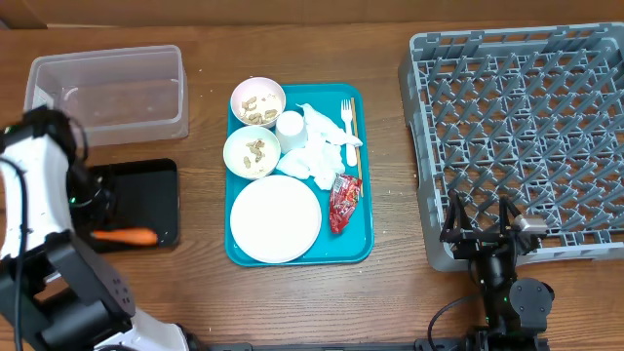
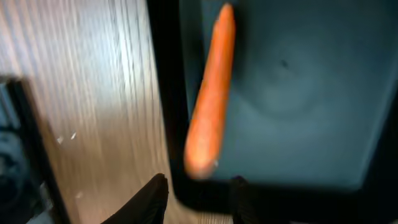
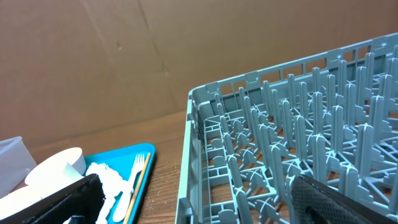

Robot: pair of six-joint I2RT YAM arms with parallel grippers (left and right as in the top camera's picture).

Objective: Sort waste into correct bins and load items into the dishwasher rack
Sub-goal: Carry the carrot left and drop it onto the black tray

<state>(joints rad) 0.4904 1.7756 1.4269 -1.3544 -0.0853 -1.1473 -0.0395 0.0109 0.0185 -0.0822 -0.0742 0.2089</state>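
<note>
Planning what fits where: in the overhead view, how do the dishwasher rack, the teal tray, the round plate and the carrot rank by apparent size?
Largest to smallest:
1. dishwasher rack
2. teal tray
3. round plate
4. carrot
No close calls.

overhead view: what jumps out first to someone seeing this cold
The teal tray mid-table, crowded with a big white plate, crumpled napkins and a red wrapper. Then the bright orange carrot lying in the black tray at the left, and the large grey rack filling the right side.
</note>
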